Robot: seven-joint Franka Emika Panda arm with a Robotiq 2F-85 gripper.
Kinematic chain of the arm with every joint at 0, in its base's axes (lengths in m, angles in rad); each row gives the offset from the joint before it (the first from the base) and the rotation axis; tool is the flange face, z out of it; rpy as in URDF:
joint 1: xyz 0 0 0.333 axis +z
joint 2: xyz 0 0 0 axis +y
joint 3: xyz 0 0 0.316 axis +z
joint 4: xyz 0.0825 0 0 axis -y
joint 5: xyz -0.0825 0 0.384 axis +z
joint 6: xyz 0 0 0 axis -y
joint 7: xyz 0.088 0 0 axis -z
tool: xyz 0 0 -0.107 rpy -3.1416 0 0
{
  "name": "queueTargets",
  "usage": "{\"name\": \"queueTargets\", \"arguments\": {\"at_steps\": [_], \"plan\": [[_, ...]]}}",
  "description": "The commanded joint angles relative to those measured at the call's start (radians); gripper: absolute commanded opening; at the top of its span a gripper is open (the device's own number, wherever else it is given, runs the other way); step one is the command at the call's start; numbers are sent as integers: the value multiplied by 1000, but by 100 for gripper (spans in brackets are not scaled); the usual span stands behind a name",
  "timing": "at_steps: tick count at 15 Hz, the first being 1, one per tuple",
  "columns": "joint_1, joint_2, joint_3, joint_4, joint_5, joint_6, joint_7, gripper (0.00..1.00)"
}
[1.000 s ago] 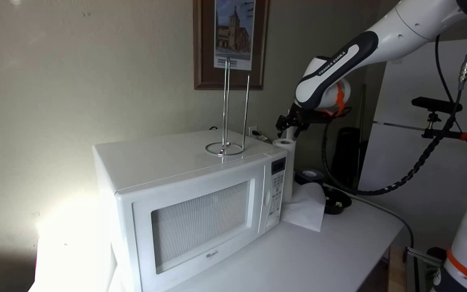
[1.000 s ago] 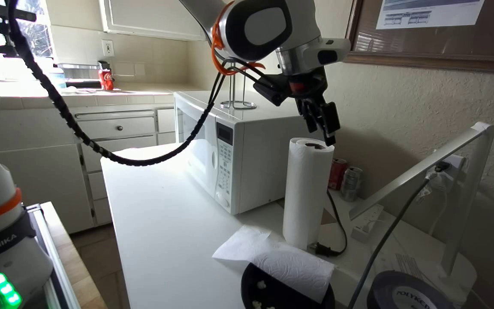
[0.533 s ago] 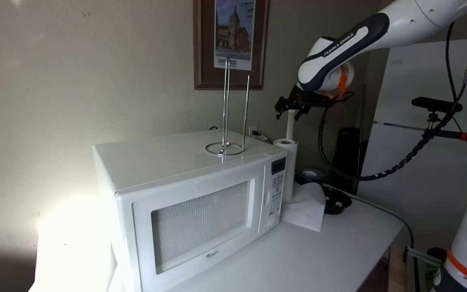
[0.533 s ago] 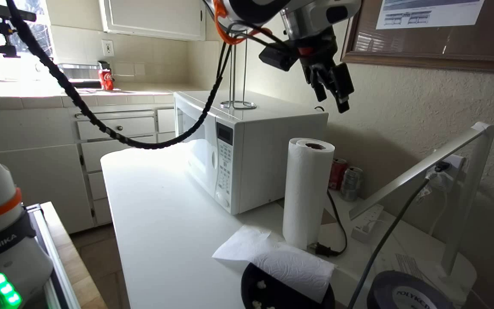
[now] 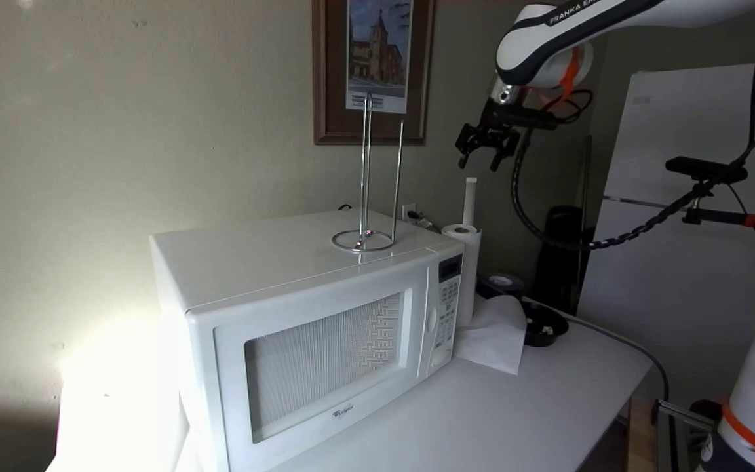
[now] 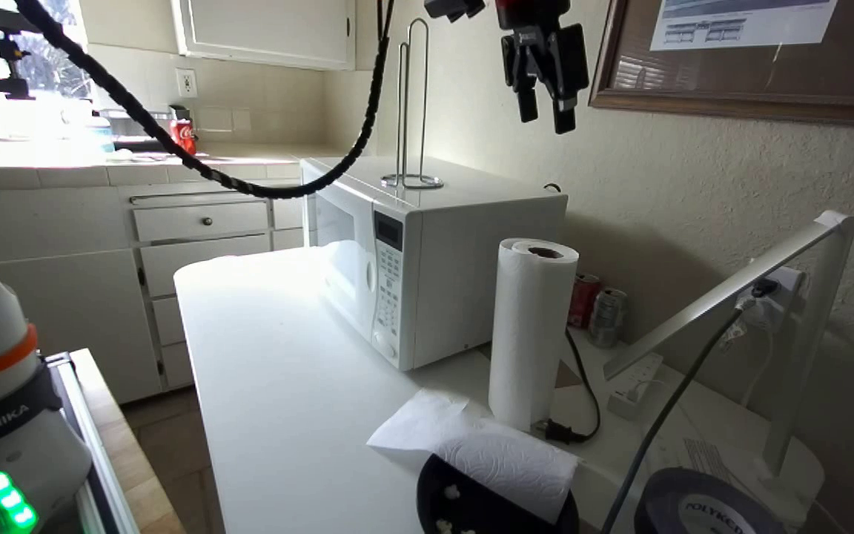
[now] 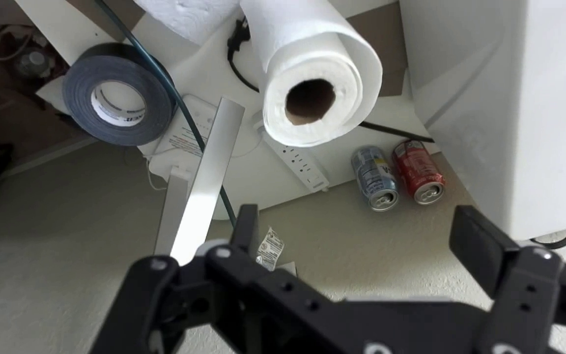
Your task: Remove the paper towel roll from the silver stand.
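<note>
The white paper towel roll [image 5: 469, 272] stands upright on the table beside the microwave, off the stand, in both exterior views [image 6: 532, 334]. In the wrist view its open top end and brown core face the camera [image 7: 307, 64]. The silver stand [image 5: 363, 172] is on top of the microwave with no roll on it; it also shows in an exterior view [image 6: 402, 119]. My gripper [image 5: 480, 164] is open and empty, in the air well above the roll, by the wall [image 6: 547, 122]. In the wrist view its two black fingers are wide apart [image 7: 355, 219].
The microwave [image 6: 464, 289] stands beside the roll. A crumpled paper sheet [image 6: 501, 452] lies partly over a black bowl [image 6: 434, 504]. A white lamp [image 6: 723, 293], a tape roll [image 7: 116, 98], a red can [image 7: 418, 169] and a silver can [image 7: 374, 177] are nearby.
My gripper has risen from just above the roll's top to well above it, staying open. The roll and the stand have not moved.
</note>
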Motion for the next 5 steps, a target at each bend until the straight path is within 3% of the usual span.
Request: {"name": "queueTargets", "arguments": {"at_steps": [1, 5], "plan": [[3, -6, -1, 11, -5, -25, -1, 100], [3, -13, 3, 12, -12, -37, 0, 100]]}}
